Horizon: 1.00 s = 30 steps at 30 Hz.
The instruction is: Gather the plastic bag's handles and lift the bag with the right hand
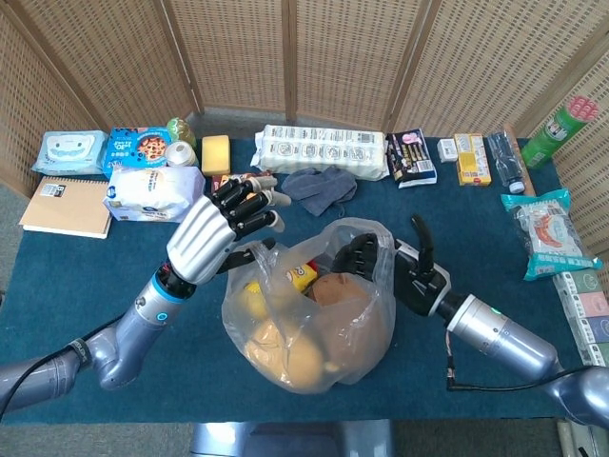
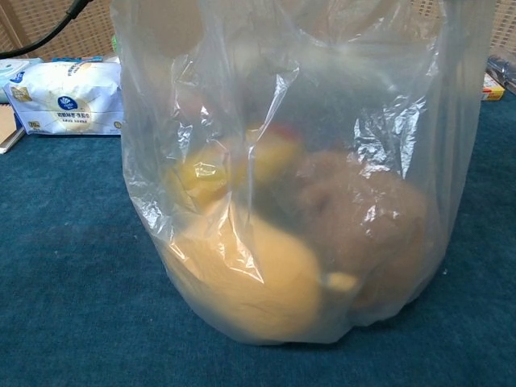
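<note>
A clear plastic bag [image 1: 309, 314] stands on the blue table [image 1: 76, 286], full of yellow and brown food; it fills the chest view as bag [image 2: 298, 185]. My left hand [image 1: 217, 233] hovers at the bag's left side. The left handle [image 1: 255, 253] is drawn taut toward the underside of that hand, which seems to pinch it there. My right hand [image 1: 385, 262] is at the bag's right rim. Its fingers [image 1: 357, 252] lie under the plastic at the mouth and its thumb sticks up free. Neither hand shows in the chest view.
Behind the bag lie a grey cloth [image 1: 322, 186], a long pack of rolls [image 1: 324, 149], a white packet [image 1: 152, 193] and a notebook [image 1: 67, 207]. Snack packs [image 1: 544, 233] sit at the right edge. A cable [image 1: 476, 386] trails by my right forearm.
</note>
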Motion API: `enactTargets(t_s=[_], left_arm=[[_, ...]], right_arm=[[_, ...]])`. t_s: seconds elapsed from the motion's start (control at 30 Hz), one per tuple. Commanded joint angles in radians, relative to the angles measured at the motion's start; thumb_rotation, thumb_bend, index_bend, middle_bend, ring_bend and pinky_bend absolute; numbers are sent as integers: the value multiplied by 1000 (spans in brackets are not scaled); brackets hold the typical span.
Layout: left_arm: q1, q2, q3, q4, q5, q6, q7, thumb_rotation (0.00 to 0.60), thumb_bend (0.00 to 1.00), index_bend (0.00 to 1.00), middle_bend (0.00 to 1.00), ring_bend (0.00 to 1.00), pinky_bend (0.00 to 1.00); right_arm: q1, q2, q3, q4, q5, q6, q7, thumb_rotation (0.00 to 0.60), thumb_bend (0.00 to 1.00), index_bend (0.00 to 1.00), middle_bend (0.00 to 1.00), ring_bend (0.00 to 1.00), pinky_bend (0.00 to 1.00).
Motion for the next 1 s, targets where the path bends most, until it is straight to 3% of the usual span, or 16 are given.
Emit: enactTargets(t_s=[0.03,0.43,1.0], left_arm=[[-14,-1,-11,-3,-9,-7,14,600,221,465,340,219,334],[-73,-15,-57,-24,-85,-42,61,600,192,433,313,200,328],[-101,-12,-47,-55,-101,-48,89,600,153,393,285,172,316]], right_arm=[[-4,-8,-4,-9,-14,14,-16,56,160,397,370,279,180],[-11,-31,-19,-41,-70,71,-63,56,155,376,350,248,162],[28,-45,-38,-54,-107,161,-44,56,155,337,316,207,139]])
